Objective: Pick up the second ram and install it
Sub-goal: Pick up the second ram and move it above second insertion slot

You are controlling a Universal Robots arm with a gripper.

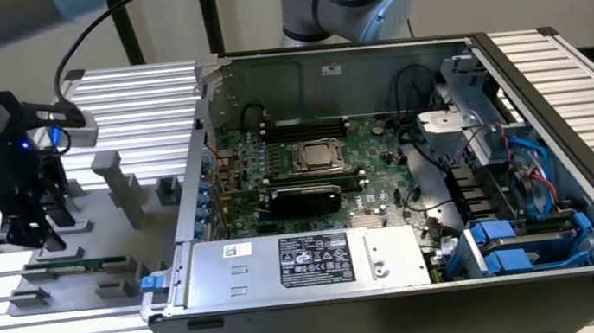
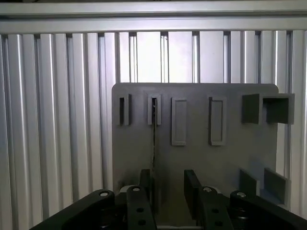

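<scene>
- The open computer case (image 1: 408, 291) sits right beside the grey fixture plate (image 1: 93, 247), off to the exterior view's right of it, on the slatted aluminium table (image 1: 137, 102)
- The motherboard (image 1: 370, 143) lies flat inside that case, so the slots are only some way from the fixture plate; I cannot tell from here whether any stick is already seated there
- The fixture plate carries several upright grey blocks, and the gripper (image 1: 34, 237) hangs above the half of the plate farthest from the case
- The gripper is released: its fingers (image 2: 192, 189) are spread with bare plate visible in the gap, and nothing is between them
- The second ram (image 1: 73, 268) rests in the fixture plate's holders, on the side nearest the exterior camera, just below the gripper and a little toward the case
- Its long axis runs along the plate, from the exterior view's left to its right, green face showing
- From the wrist camera the second ram (image 2: 154, 136) is edge-on, a thin dark line running straight away from the fingers
- That line meets the inner edge of one finger rather than the middle of the gap, so I judge the gripper slightly off-centre across the stick's thin side
</scene>
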